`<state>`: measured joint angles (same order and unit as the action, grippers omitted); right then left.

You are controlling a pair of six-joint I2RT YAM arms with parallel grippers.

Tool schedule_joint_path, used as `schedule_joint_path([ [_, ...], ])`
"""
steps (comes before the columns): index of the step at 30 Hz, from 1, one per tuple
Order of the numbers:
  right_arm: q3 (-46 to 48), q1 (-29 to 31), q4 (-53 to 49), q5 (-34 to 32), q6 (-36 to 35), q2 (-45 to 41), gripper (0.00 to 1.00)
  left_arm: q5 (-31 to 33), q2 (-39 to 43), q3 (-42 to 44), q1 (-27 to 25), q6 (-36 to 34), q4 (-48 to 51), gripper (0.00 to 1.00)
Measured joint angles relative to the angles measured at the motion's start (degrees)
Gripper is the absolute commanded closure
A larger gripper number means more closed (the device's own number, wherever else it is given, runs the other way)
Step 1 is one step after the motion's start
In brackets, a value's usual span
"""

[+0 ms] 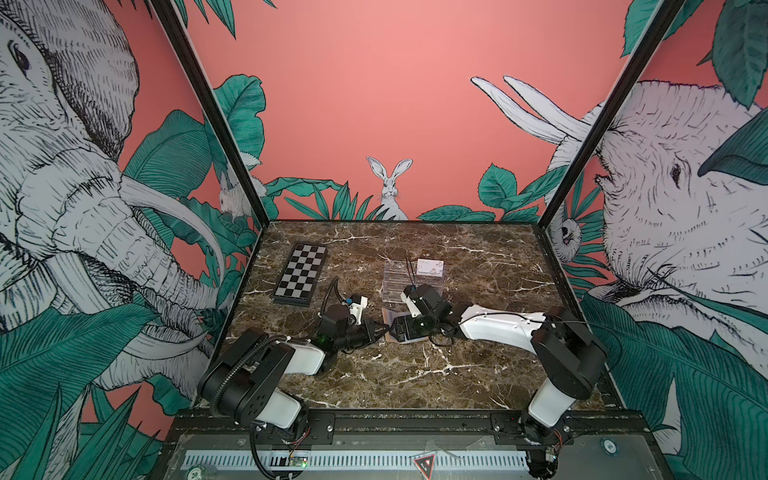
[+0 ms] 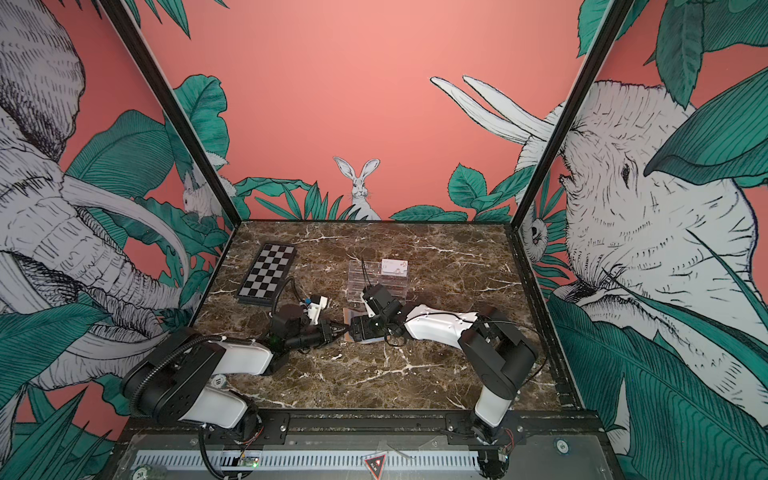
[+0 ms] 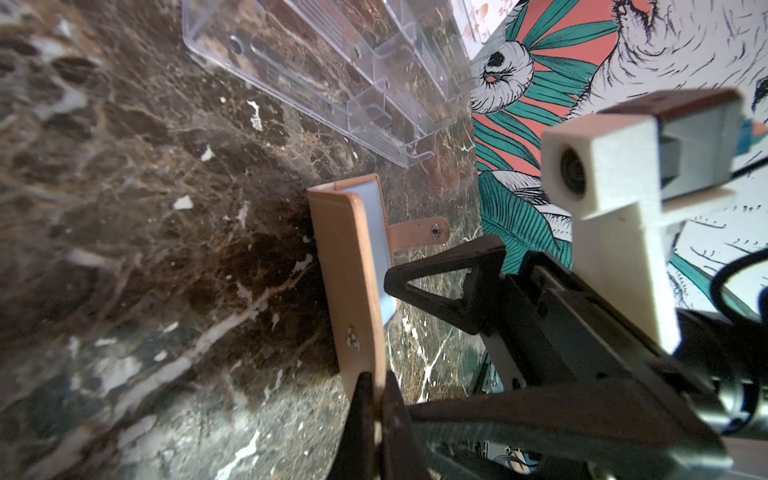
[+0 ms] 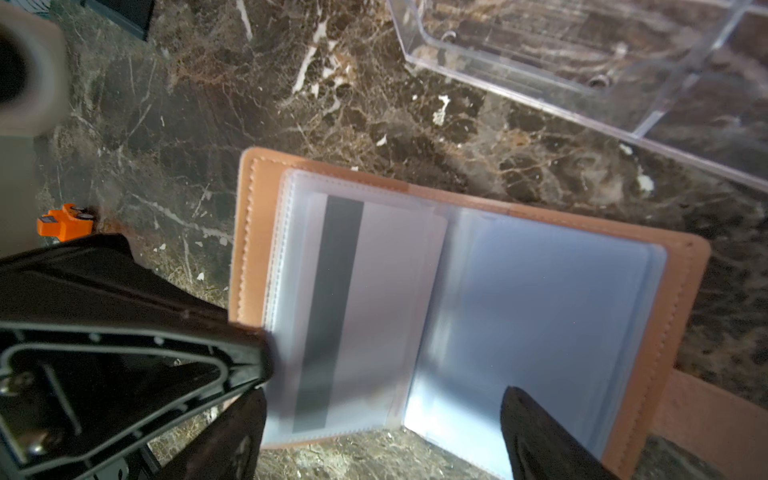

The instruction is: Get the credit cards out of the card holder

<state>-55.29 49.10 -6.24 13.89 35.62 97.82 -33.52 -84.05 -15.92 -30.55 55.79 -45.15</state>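
The tan card holder (image 4: 257,232) lies open on the marble, its clear sleeves facing up. One credit card (image 4: 365,299), whitish with a dark stripe, sits in a sleeve; the sleeves beside it (image 4: 540,311) look pale blue. My right gripper (image 4: 382,415) hangs open just over the sleeves, nothing between its fingers. My left gripper (image 3: 376,395) is shut on the edge of the card holder's cover (image 3: 349,266). In both top views the two grippers meet over the card holder (image 1: 387,318) (image 2: 347,314), which they mostly hide. Another whitish card (image 1: 431,267) stands in the rack.
A clear acrylic tiered rack (image 1: 411,282) (image 3: 332,70) stands just behind the card holder. A black-and-white chequered board (image 1: 300,274) lies at the back left. Printed walls close the table on three sides.
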Motion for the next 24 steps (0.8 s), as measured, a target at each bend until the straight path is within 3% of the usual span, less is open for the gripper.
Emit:
schedule_joint_path([
  [8,0.0,0.3,-0.2,-0.4,0.3,0.5,0.14,0.0,0.0,0.1,0.0,0.0,0.2,1.00],
  [24,-2.1,0.8,-5.8,-10.3,0.4,1.6,0.17,-0.2,0.0,0.3,0.0,0.0,0.0,1.00],
])
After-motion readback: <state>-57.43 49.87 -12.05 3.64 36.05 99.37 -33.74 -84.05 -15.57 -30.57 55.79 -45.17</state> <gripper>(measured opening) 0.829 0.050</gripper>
